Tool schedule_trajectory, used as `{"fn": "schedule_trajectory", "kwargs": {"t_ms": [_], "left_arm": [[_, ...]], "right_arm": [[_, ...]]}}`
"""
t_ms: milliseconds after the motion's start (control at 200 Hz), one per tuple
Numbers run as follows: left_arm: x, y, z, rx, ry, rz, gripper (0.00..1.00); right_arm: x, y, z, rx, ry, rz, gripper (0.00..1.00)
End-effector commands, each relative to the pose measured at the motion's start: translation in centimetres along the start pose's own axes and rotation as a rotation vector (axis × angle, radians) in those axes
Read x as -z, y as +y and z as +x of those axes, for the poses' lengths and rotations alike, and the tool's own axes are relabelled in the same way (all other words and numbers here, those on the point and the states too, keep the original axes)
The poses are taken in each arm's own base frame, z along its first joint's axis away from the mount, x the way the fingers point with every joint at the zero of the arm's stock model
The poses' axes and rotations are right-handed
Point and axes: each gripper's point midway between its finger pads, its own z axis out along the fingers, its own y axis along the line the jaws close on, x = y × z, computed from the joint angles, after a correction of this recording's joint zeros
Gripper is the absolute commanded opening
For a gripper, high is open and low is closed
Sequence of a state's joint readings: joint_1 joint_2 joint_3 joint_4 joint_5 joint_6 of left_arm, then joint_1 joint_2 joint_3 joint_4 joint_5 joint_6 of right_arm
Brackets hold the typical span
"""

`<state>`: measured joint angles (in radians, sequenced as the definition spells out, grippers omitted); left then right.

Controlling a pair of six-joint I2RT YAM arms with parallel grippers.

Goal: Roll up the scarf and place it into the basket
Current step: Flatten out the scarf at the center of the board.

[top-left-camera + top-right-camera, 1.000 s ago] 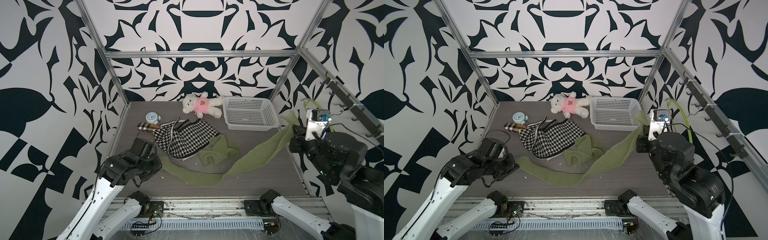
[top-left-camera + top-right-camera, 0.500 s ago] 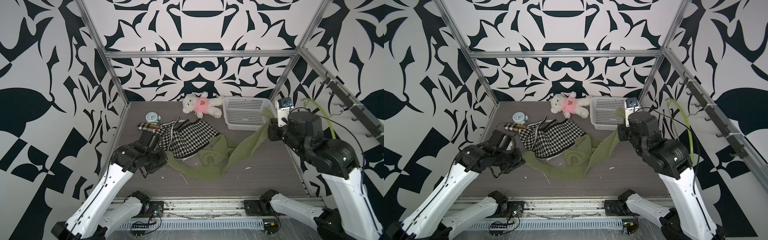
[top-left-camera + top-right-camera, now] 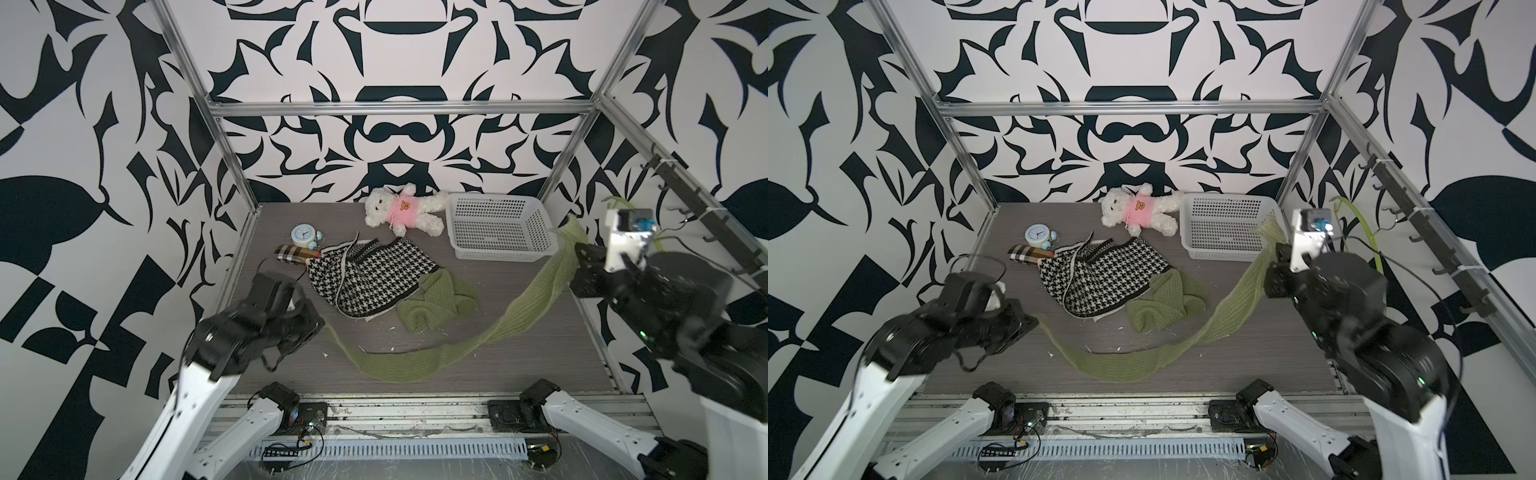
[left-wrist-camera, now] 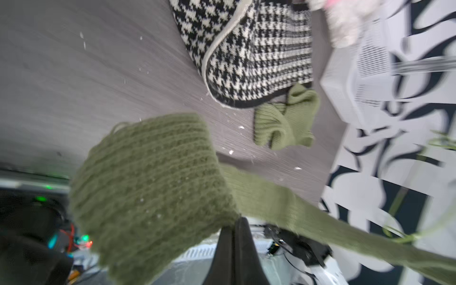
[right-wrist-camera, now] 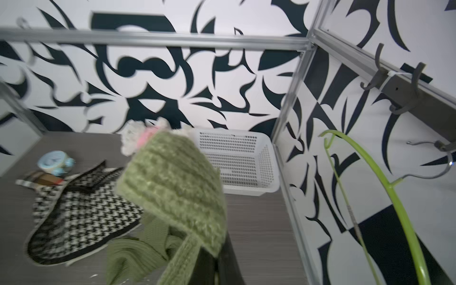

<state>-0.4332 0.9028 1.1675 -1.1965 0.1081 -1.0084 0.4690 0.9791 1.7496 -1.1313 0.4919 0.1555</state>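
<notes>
Left gripper (image 3: 316, 326) and right gripper (image 3: 581, 254) are both clamped shut on opposite ends of the scarf (image 3: 528, 307). Its middle sags onto the table (image 3: 519, 370) between them, unrolled. The basket (image 3: 498, 254) sits just beyond the right gripper. Risk: pulling apart slips an end loose, or the dragged middle snags the green knit heap (image 3: 436, 307).

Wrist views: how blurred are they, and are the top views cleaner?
Left wrist: the scarf is soft, the basket smeared by motion. Right wrist: scarf soft, wall pattern streaked, basket readable. Both top views: even light, no glare, items crisp; only the left arm and right arm blur.
</notes>
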Motion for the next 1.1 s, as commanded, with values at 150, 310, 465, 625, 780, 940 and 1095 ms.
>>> {"fn": "schedule_trajectory", "kwargs": {"t_ms": [150,310,465,625,780,940,1095], "left_arm": [[-12.1,5.3,-8.8,0.294,0.121,-0.063,0.18],[-9.6,4.7,-11.1,0.248,0.039,-0.049,0.84],[-8.1,2.9,-10.3,0.181,0.049,0.024,0.91],[-9.5,3.9,-6.2,0.083,0.116,-0.047,0.88],[-13.2,8.3,-3.0,0.217,0.177,-0.140,0.86],[-14.4,10.3,-4.8,0.237,0.080,-0.235,0.82],[-15.3,9.9,-7.3,0.181,0.060,-0.284,0.81]], "right_arm": [[-16.2,-3.8,10.4,-0.068,0.467,0.229,0.00],[-16.6,-3.9,12.5,-0.065,0.525,0.242,0.00],[-16.2,-3.7,13.2,-0.074,0.533,0.230,0.00],[-14.1,2.0,13.1,-0.083,0.479,-0.061,0.00],[-11.1,12.6,17.1,0.092,0.543,-0.398,0.00],[-10.1,21.6,25.2,0.219,0.720,-0.603,0.00],[-10.1,28.3,29.6,0.319,0.798,-0.702,0.00]]}}
